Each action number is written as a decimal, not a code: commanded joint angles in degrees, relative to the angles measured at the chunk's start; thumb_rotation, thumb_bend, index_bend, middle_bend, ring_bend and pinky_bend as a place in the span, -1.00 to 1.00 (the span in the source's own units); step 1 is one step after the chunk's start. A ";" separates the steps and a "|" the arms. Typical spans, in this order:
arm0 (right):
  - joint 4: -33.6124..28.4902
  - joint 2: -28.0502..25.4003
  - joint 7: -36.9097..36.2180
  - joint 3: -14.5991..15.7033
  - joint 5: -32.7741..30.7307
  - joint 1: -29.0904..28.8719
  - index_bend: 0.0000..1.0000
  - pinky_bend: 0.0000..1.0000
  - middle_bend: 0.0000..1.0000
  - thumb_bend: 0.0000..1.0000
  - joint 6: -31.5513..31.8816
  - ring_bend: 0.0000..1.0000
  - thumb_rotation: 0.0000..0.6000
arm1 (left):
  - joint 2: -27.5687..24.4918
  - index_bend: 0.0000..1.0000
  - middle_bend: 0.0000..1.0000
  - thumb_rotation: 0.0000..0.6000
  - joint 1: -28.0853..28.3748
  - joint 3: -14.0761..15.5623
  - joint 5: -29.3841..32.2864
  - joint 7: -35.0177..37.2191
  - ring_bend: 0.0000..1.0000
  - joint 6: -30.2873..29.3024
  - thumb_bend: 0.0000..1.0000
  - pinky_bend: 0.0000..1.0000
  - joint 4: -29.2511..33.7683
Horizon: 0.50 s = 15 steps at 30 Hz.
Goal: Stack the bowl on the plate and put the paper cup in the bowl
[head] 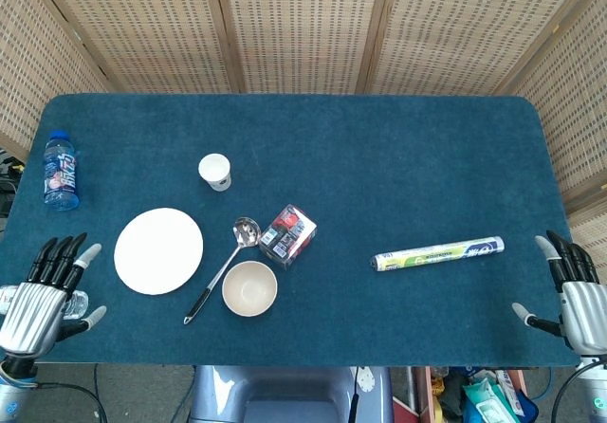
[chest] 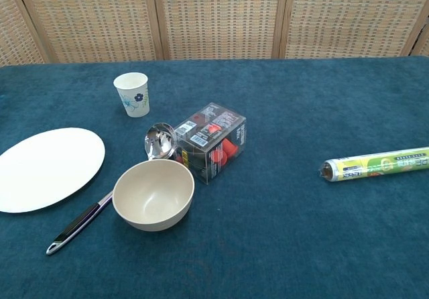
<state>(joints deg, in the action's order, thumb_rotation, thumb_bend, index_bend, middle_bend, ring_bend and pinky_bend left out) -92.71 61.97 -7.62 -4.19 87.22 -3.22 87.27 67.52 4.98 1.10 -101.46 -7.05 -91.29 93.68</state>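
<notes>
A white plate (head: 158, 250) (chest: 47, 167) lies flat on the blue table, left of centre. To its right a beige bowl (head: 249, 288) (chest: 153, 194) stands upright and empty. A white paper cup (head: 215, 172) (chest: 132, 94) with a small flower print stands upright farther back. My left hand (head: 47, 293) hovers at the table's front left corner, fingers spread, holding nothing, left of the plate. My right hand (head: 574, 295) sits at the front right edge, fingers apart and empty. Neither hand appears in the chest view.
A metal spoon (head: 220, 269) (chest: 107, 197) with a black handle lies between plate and bowl. A clear box with red contents (head: 287, 235) (chest: 211, 141) stands just behind the bowl. A wrap roll (head: 438, 253) (chest: 377, 164) lies at the right. A water bottle (head: 60, 170) lies far left.
</notes>
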 commanded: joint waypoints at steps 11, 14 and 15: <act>-0.14 -0.02 0.00 -0.12 -0.31 0.06 -0.98 -1.00 -1.00 -0.72 -0.06 -1.00 1.00 | 0.31 -0.48 -1.00 1.00 6.99 3.14 -9.23 0.22 -1.00 7.82 -0.69 -1.00 0.31; -0.16 -0.09 -0.07 -0.12 -0.31 0.07 -0.98 -1.00 -1.00 -0.72 -0.07 -1.00 1.00 | 0.62 -0.44 -1.00 1.00 8.28 3.15 -8.62 -0.68 -1.00 10.48 -0.68 -1.00 0.66; -0.15 -0.10 -0.12 -0.12 -0.29 0.09 -0.98 -1.00 -1.00 -0.72 -0.03 -1.00 1.00 | 0.76 -0.44 -1.00 1.00 8.57 3.11 -8.39 -1.05 -1.00 11.11 -0.66 -1.00 0.71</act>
<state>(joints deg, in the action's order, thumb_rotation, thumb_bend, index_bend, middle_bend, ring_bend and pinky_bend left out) -92.86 61.88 -7.75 -4.31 86.92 -3.13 87.23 68.03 12.68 4.10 -110.14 -7.42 -81.41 94.13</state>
